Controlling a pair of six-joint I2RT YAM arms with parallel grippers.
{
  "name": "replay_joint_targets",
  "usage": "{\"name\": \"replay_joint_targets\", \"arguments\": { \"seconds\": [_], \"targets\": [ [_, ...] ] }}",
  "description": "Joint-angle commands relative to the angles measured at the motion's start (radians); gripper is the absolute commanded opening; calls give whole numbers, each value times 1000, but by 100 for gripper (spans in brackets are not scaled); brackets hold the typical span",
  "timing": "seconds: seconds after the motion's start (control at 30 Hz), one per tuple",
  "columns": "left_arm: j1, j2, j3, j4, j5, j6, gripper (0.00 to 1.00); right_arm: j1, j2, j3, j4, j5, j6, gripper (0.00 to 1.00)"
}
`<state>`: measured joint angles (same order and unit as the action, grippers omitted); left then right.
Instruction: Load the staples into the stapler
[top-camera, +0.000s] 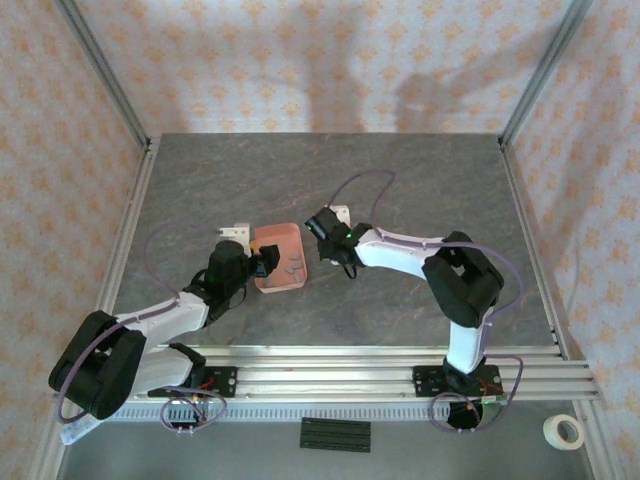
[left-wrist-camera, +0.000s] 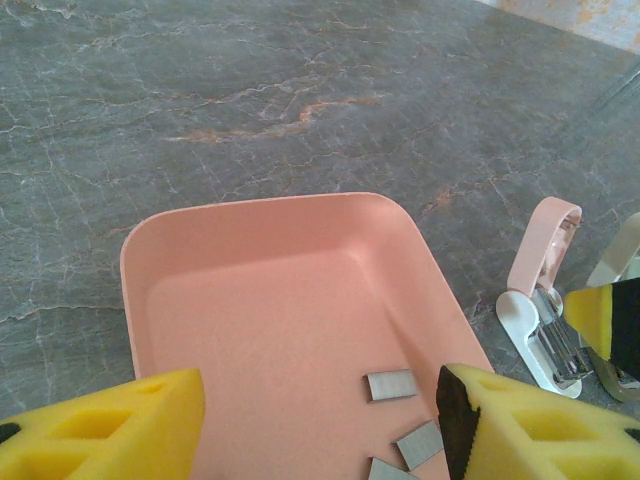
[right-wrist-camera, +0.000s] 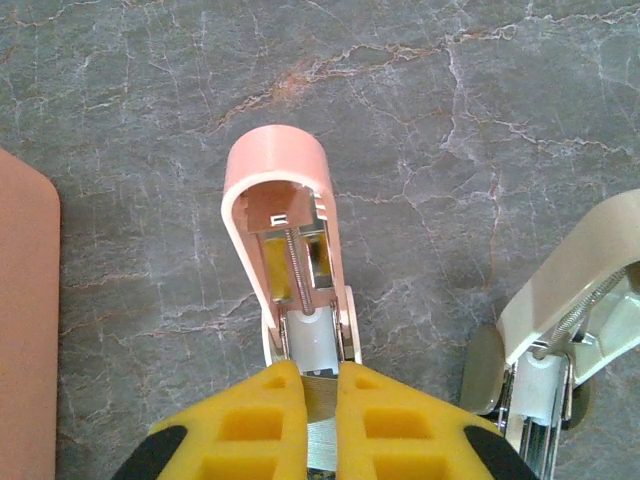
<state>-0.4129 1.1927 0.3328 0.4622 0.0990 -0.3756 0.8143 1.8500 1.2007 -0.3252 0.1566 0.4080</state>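
The stapler (right-wrist-camera: 283, 205) lies open on the grey table, its pale pink lid swung up and the spring and metal channel bared. My right gripper (right-wrist-camera: 320, 378) is shut on a grey strip of staples (right-wrist-camera: 320, 405), whose front end sits at the mouth of the channel. In the left wrist view the stapler (left-wrist-camera: 540, 290) stands just right of the salmon-pink tray (left-wrist-camera: 250, 215). Several loose staples (left-wrist-camera: 390, 385) lie along the tray's right side. My left gripper (left-wrist-camera: 320, 400) hangs open over the tray, with nothing between its fingers. From above, both grippers (top-camera: 265, 262) (top-camera: 322, 224) flank the tray (top-camera: 283, 284).
A second open stapler, cream-coloured (right-wrist-camera: 572, 295), lies close to the right of the pink one. An aluminium rail (top-camera: 330, 362) runs along the near edge. Beyond it lie a black strip (top-camera: 335, 434) and a tape roll (top-camera: 569, 431).
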Motion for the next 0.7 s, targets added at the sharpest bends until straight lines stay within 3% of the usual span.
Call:
{"name": "replay_joint_targets", "arguments": {
  "seconds": [0.0, 0.67],
  "targets": [
    [-7, -10, 9, 27, 6, 1, 64, -6, -2, -10, -17, 14, -14, 11],
    [-7, -8, 9, 23, 5, 4, 64, -7, 29, -15, -22, 14, -15, 10]
  ]
}}
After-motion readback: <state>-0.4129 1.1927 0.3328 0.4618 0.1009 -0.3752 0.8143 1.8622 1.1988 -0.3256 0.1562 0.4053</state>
